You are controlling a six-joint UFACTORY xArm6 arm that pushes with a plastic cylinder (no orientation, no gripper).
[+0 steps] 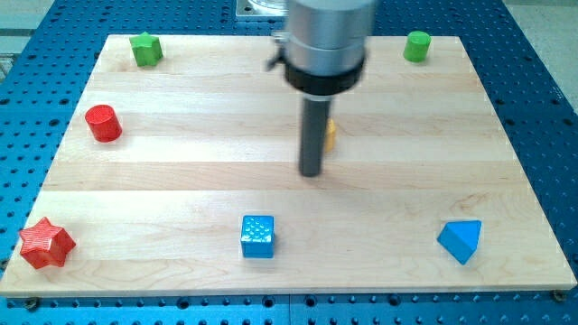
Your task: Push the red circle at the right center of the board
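Observation:
The red circle (103, 123) is a short red cylinder standing near the board's left edge, in the upper half. My tip (312, 172) is near the board's middle, far to the right of the red circle and a little lower. A yellow block (330, 134) is mostly hidden behind the rod, just above and right of the tip; its shape cannot be made out.
A green star-like block (145, 49) is at the top left and a green cylinder (416, 45) at the top right. A red star (45, 244) is at the bottom left, a blue cube (257, 236) at the bottom centre, a blue triangle (461, 240) at the bottom right.

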